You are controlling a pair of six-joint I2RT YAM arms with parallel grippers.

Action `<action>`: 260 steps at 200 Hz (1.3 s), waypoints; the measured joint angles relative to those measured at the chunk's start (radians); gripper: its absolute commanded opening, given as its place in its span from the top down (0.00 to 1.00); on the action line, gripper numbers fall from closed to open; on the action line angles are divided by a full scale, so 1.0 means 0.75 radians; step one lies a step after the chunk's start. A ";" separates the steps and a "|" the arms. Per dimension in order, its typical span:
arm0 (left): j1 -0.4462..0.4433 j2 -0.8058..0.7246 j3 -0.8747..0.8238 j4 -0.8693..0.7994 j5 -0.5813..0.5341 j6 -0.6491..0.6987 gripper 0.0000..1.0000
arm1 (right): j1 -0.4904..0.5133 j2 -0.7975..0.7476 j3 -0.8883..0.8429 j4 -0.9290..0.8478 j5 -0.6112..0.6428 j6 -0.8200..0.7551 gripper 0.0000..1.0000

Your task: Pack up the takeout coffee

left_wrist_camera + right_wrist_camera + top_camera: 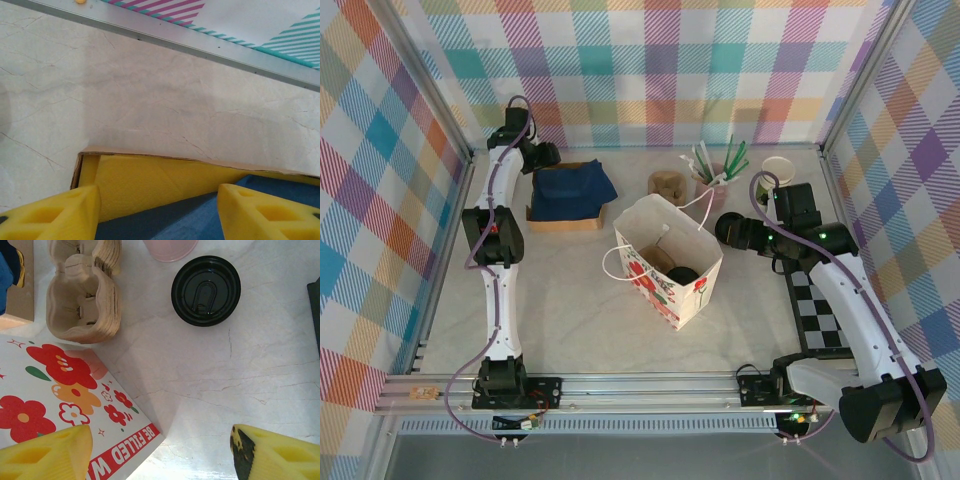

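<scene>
**A:** How far along is the packing?

**B:** Not finished, I'd say. Toward the far left corner of the pale, marble-veined bench (570, 320), the left arm (492, 230) hangs over a shallow cardboard box (560, 222). The box is lined with yellow foam (150, 185) and has a folded blue cloth (570, 190) in it. The left jaws are spread with nothing between them.

**A:** And the bag?

**B:** It's mid-bench: a stiff white paper bag (672, 292) with a red flower print, standing open. Something dark and round lies at its bottom, but I cannot tell what.

**A:** Where's the coffee itself?

**B:** The takeout coffee (206, 290) stands upright on the bare bench, outside the bag. It is just beside a translucent pink cup (170, 247) and near the moulded brown pulp carrier (82, 305). Seen from above, it presents a glossy round black lid with a raised sip tab.

**A:** And the right jaws?

**B:** Spread, empty, and hovering well apart from the cup. By my reckoning, what is left is to grasp the cup, lift it and lower it into the bag.
</scene>
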 measured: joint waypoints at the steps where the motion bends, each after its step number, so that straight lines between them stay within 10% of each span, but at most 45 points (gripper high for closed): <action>1: 0.000 0.000 0.000 0.001 -0.001 0.001 0.40 | 0.000 -0.001 0.000 0.000 0.000 0.000 0.27; 63: 0.005 0.001 -0.019 -0.010 -0.050 0.046 0.43 | 0.000 -0.001 0.000 0.001 -0.001 0.001 0.27; 260: 0.005 0.001 -0.035 -0.032 -0.119 0.063 1.00 | 0.000 -0.001 -0.001 0.020 -0.010 0.010 0.28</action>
